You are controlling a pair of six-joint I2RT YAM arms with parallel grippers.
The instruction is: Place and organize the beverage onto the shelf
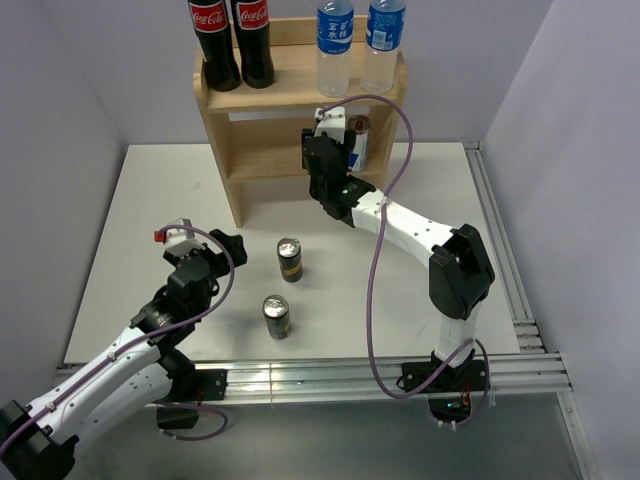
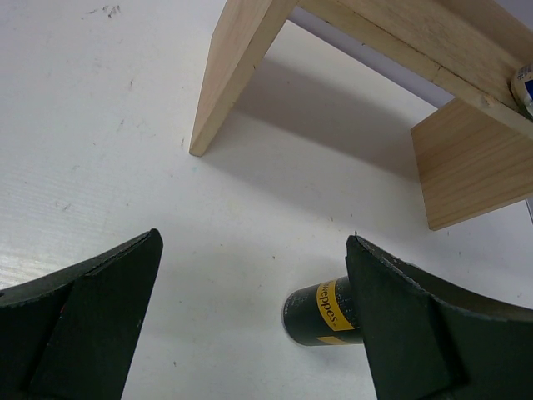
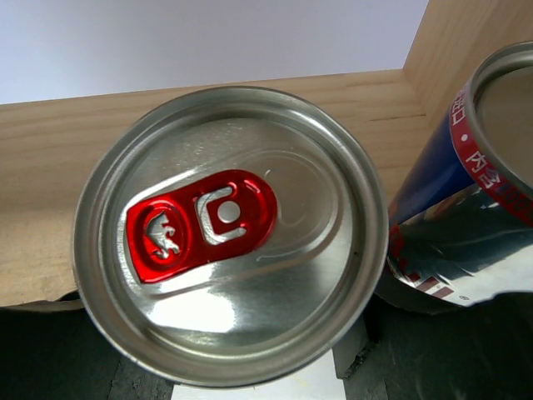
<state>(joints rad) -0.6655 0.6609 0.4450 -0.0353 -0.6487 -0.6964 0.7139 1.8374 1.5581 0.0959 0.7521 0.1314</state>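
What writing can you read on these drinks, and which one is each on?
"Coca-Cola": red labels of the two cola bottles on top of the shelf.
"eppes", sideways, start hidden: yellow label of the dark can.
The water bottles: blue labels too small to read.
The blue-silver can: red band's characters cut off, unreadable.
The can with the red tab: an animal emblem, no words.

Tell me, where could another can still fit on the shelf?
The lower tier is bare on its left, from the left side panel to the right gripper. Up top, a gap lies between the cola bottles and the water bottles. The lower tier's right end is crowded: two blue-silver cans, one gripped.
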